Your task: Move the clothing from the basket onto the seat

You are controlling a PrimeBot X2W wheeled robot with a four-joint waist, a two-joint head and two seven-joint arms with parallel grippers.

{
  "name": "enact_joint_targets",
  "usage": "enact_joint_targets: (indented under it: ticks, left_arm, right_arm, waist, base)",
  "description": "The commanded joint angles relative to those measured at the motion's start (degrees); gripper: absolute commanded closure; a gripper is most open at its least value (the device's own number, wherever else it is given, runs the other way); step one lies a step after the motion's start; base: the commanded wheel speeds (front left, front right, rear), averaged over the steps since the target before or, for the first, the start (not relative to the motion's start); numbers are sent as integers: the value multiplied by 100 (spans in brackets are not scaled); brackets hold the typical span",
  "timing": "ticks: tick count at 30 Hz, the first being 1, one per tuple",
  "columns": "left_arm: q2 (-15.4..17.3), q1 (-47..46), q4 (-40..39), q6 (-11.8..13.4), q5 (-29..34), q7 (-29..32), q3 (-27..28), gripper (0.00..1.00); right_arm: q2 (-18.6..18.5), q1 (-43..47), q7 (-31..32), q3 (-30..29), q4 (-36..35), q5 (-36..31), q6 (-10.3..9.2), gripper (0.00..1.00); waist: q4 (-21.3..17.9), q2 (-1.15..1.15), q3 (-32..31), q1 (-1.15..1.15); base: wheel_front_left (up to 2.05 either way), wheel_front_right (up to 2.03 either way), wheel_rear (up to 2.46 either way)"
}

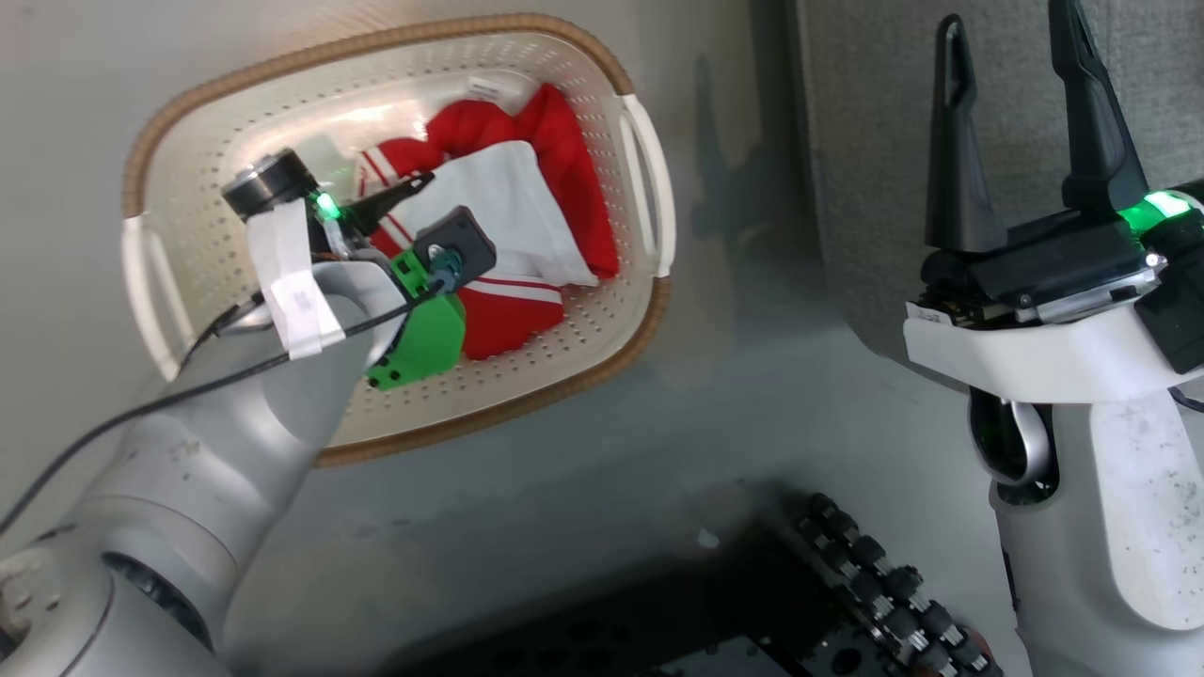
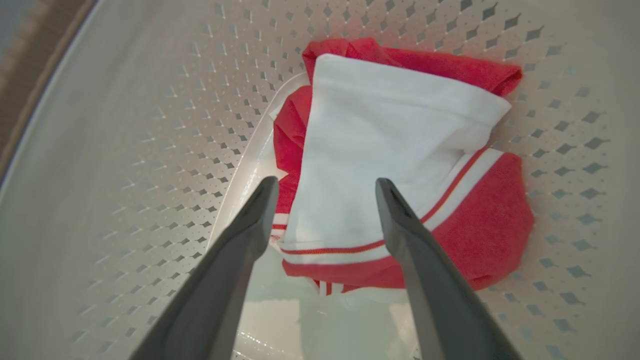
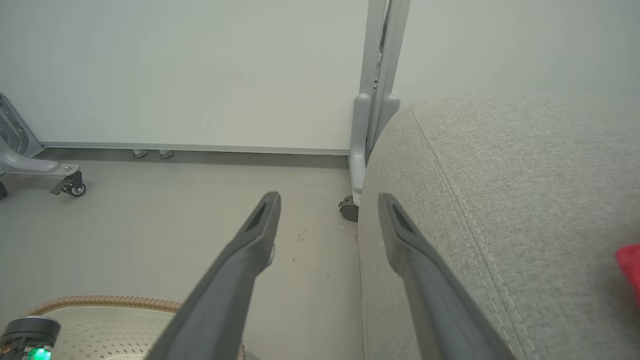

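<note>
The cream basket point(image 1: 376, 42) stands on the floor at the upper left of the head view. In it lies the clothing point(image 1: 508, 202), red with a white panel and thin stripes. My left arm reaches down into the basket. My left gripper point(image 2: 326, 185) is open, its tips just above the white panel of the clothing point(image 2: 380, 150), with nothing held. My right gripper point(image 1: 1006, 23) is open and empty beside the light-grey seat point(image 1: 865, 141), level with the cushion's rounded edge point(image 3: 500, 200). A bit of red fabric point(image 3: 631, 267) lies on the seat at the far right.
The robot's dark base with rows of black knobs point(image 1: 875, 583) lies at the bottom of the head view. Behind the seat a grey panel leg point(image 3: 357, 150) on a caster point(image 3: 348, 209) stands against the wall. Another wheeled frame point(image 3: 67, 182) sits at the left.
</note>
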Motion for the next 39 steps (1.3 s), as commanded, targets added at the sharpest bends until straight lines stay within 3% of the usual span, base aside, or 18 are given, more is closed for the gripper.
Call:
enact_joint_targets:
  ticks: [1,6,14,20,27,30,34,39]
  left_arm:
    - [108,-196,75,-6,-65,51,-118,0]
    - [271,-583,303,-7,-229,219,-587,0]
    - [381,-440,383,-7,-844,754,-843,0]
    - [590,-316,-166,-7,-1306,1407,-953,0]
    - [827,-123,-872,-7,-1370,2151,-954,0]
    - [939,-494,-898,-6,-1087,1885,-948,0]
    - [837,-737,-511,-7,-863,1486,-966,0]
    - [671,-594,-135,-7,-1261,1710,-961,0]
  right_arm:
    - [39,-133,-18,31,3,37,-6,0]
    - [60,-134,-18,115,9,102,-6,0]
    - [64,27,-18,169,-38,298,-6,0]
    - [64,78,-18,148,-58,319,-6,0]
    - [64,24,-18,142,-75,343,-6,0]
    - [64,12,-18,125,-98,300,-6,0]
    - [63,-40,-18,98,-79,263,-6,0]
    - [63,-36,-18,157,-92,244,-6,0]
  waist:
    - [-443,0,409,-1]
    - [-613,0,498,-1]
    - [-767,0,458,-1]
    - [-784,0,441,-1]
    - [-772,0,420,-1]
    - [-732,0,461,-1]
    - [-672,0,511,-1]
    - [-647,0,505,-1]
  base:
    - [0,0,0]
    - [0,0,0]
    - [0,0,0]
    - [0,0,0]
    - [0,0,0]
    - [0,0,0]
    - [0,0,0]
    - [0,0,0]
